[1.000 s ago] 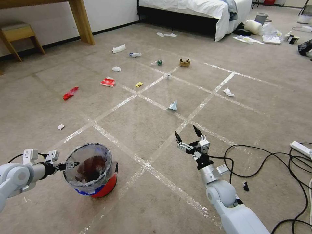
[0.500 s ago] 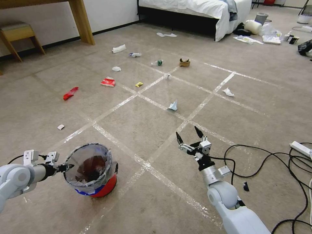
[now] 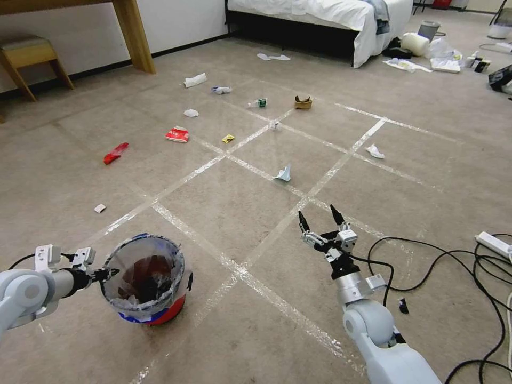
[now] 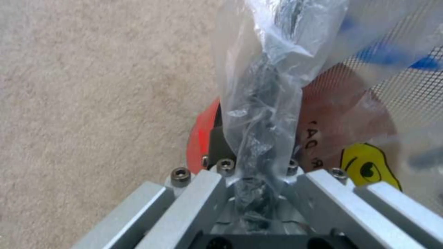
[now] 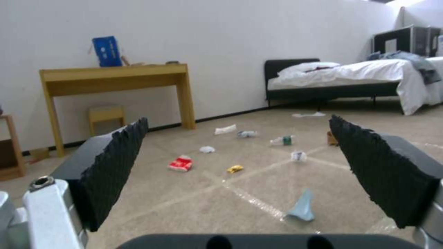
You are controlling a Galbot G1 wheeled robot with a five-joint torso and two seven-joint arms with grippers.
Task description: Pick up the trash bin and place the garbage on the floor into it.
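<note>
The trash bin [image 3: 160,312], red with a blue band and a clear bag liner, is at the near left on the floor [image 3: 224,213]. My left gripper [image 3: 109,274] is shut on its bag-covered rim. In the left wrist view the crinkly liner [image 4: 258,103] runs between the metal fingers [image 4: 203,193]. My right gripper [image 3: 318,214] hovers open above the carpet, right of the bin, holding nothing. Garbage lies farther out: a pale blue scrap [image 3: 283,173] [image 5: 302,207], a white tissue [image 3: 374,151], a yellow wrapper [image 3: 228,138], red wrappers [image 3: 177,134] [image 3: 116,153], a bottle [image 3: 259,103] and a brown paper bag [image 3: 303,102].
Black cables [image 3: 426,261] and a white power strip [image 3: 493,244] lie on the carpet at the near right. A bed [image 3: 320,16] stands at the back, with a grey bin [image 3: 428,29] and clutter beside it. A wooden desk leg [image 3: 133,34] and a stool [image 3: 29,56] are at the back left.
The left gripper has risen slightly, and the bin has barely moved. The right gripper has moved a little to the right, still open.
</note>
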